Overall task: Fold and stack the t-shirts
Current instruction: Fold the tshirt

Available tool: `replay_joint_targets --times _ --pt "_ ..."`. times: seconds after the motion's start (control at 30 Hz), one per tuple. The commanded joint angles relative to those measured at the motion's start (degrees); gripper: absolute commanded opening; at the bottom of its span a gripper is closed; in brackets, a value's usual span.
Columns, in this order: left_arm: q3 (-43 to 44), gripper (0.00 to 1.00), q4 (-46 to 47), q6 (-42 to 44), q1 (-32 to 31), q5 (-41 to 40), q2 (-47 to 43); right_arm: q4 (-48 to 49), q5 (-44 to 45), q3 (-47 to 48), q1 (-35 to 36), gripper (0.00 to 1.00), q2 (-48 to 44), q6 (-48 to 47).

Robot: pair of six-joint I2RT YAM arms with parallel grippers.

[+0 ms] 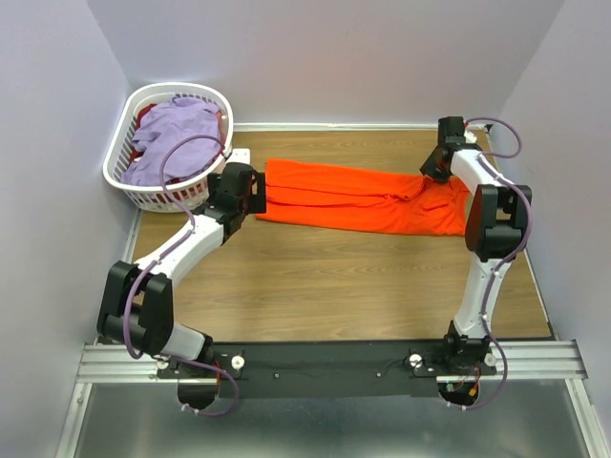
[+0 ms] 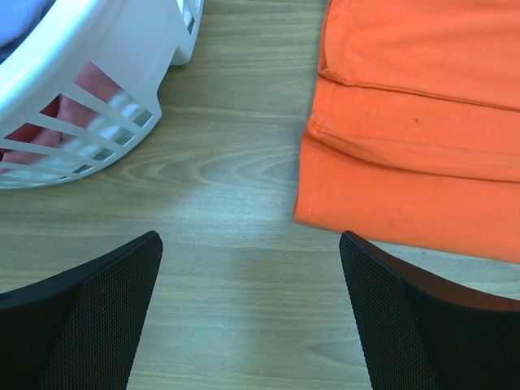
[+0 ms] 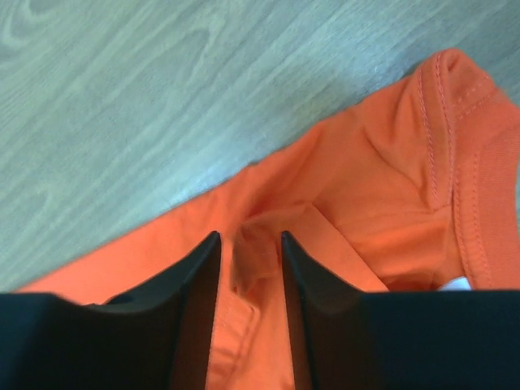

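The orange t-shirt (image 1: 353, 196) lies folded into a long strip across the back of the table. My right gripper (image 1: 434, 172) is at its right, collar end; in the right wrist view the gripper (image 3: 250, 240) has its jaws close together on a raised pinch of the orange cloth (image 3: 366, 179), near the collar and a bit of white neck label (image 3: 457, 283). My left gripper (image 1: 256, 196) is at the strip's left end. In the left wrist view it (image 2: 250, 240) is wide open and empty over bare wood, beside the shirt's hem (image 2: 406, 146). A lavender t-shirt (image 1: 177, 134) lies bunched in the basket.
The white slotted laundry basket (image 1: 119, 153) stands at the back left corner, close to my left gripper; it also shows in the left wrist view (image 2: 81, 49). Some red cloth (image 1: 148, 114) lies in it under the lavender shirt. Walls enclose the table at left, back and right.
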Motion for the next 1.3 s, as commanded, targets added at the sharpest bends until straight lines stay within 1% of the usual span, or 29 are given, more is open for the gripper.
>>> replay_joint_targets --times 0.0,0.07,0.17,0.2,0.23,0.27,0.3,0.33,0.37,0.43,0.5,0.53,0.6,0.67,0.73,0.77,0.93,1.27 --pt "1.5 0.98 -0.1 -0.1 0.1 2.0 1.1 0.6 -2.9 -2.7 0.4 0.47 -6.2 -2.8" --pt "1.9 0.98 -0.2 -0.3 0.1 3.3 1.8 1.1 -2.9 -5.0 0.6 0.48 -10.6 -4.5" --pt "3.3 0.97 -0.5 -1.0 0.1 5.5 3.5 3.8 -6.7 -11.0 3.8 0.48 -15.4 -7.2" --pt "3.9 0.97 -0.8 -1.3 0.1 6.2 4.1 6.1 -11.0 -12.4 4.5 0.47 -16.9 -8.2" --pt "4.4 0.96 -1.4 -2.5 0.1 8.1 5.4 7.5 -13.7 -15.8 5.4 0.46 -19.6 -9.7" --pt "5.0 0.95 -1.7 -3.2 0.1 9.0 5.9 8.9 -15.9 -17.3 7.2 0.45 -20.6 -9.9" --pt "5.9 0.94 -1.7 -3.7 0.1 10.1 6.5 11.8 -20.6 -18.9 8.3 0.43 -21.2 -10.3" --pt "6.7 0.93 -1.5 -4.9 0.0 12.4 7.4 13.2 -22.9 -20.9 10.3 0.41 -21.9 -10.2" --pt "7.0 0.91 -1.5 -5.4 0.0 13.1 7.9 14.6 -25.0 -21.7 11.5 0.4 -21.7 -10.3" --pt "7.7 0.83 -1.6 -5.8 -0.2 14.3 9.6 17.8 -30.5 -22.1 14.1 0.37 -20.5 -10.3" --pt "8.4 0.82 -1.7 -6.4 -0.3 14.8 11.0 20.1 -35.6 -21.2 17.6 0.33 -16.9 -10.2" --pt "8.7 0.8 -1.8 -6.6 -0.4 15.1 11.3 20.8 -36.6 -20.6 18.7 0.3 -15.6 -9.9" --pt "9.3 0.77 -1.8 -7.4 -0.4 15.4 12.4 22.9 -37.8 -19.0 21.7 0.26 -11.9 -10.0" --pt "9.8 0.76 -1.8 -8.0 -0.5 15.7 14.0 23.9 -39.0 -17.7 23.9 0.21 -9.2 -9.7" --pt "10.3 0.76 -1.8 -8.7 -0.5 15.8 15.3 24.3 -41.0 -15.1 25.2 0.2 -5.3 -8.7" --pt "10.3 0.76 -1.8 -8.9 -0.5 15.8 15.6 24.7 -41.6 -14.4 25.6 0.19 -3.2 -8.5" --pt "9.9 0.76 -1.8 -8.7 -0.5 14.9 16.2 25.7 -42.2 -11.5 27.1 0.18 1.3 -7.8" --pt "9.8 0.76 -2.1 -8.5 -0.6 14.1 16.0 26.0 -38.9 -7.3 27.2 0.18 6.7 -8.6"
